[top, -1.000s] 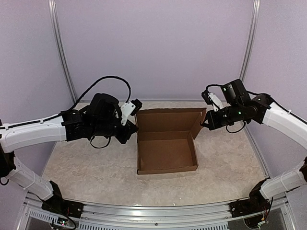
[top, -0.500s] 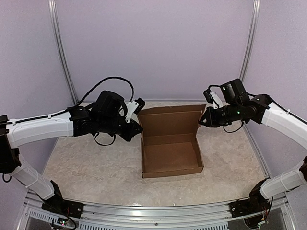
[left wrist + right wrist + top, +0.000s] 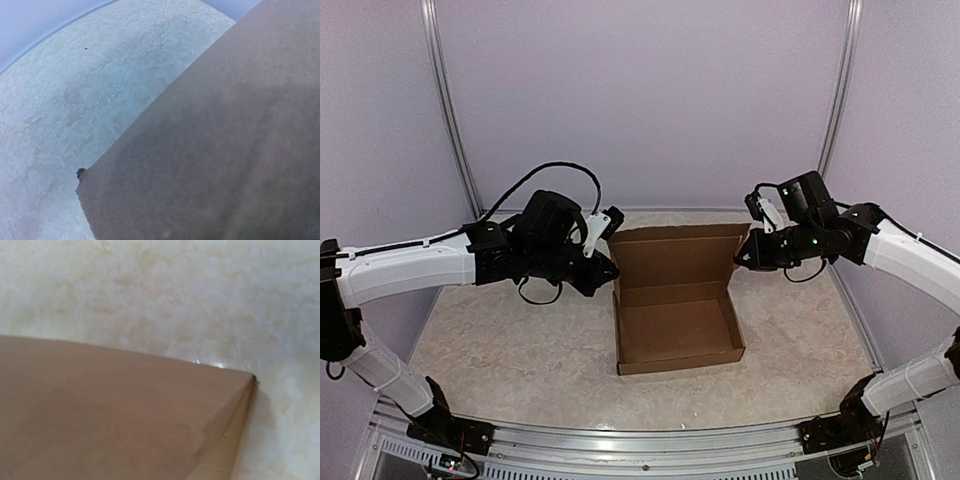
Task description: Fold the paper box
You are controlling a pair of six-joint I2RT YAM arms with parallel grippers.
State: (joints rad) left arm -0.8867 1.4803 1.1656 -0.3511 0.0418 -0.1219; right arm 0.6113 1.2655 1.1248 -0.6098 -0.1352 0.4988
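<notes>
L arm reaches in across the tabletop. Left claw sits at the L edge of the raised lid, prob. to brace that side. Fingers are hidden behind the wrist body in the top view and absent from the wrist view, which shows brown board and pale tabletop. Can't tell if it's clenched or released.

Paper box sits mid-tabletop betw. both arms: the shallow tray is formed w/ walls up, and the lid stands near-upright off the far wall, not yet closed.

R side: right claw is at the lid's R top corner, mirroring the L. My guess is the two steady the lid from both ends before tipping it fwd over the tray. Wrist view shows only a box corner over pale tabletop, no fingers. State can't be told.

Vs 1.0 s ago: box has slid rightward and the L arm has stretched further in after it. The lid's R side flap, angled inward then, now reads flatter. Vs 0.5 s ago: box approx. unchanged, R claw a touch lower.
</notes>
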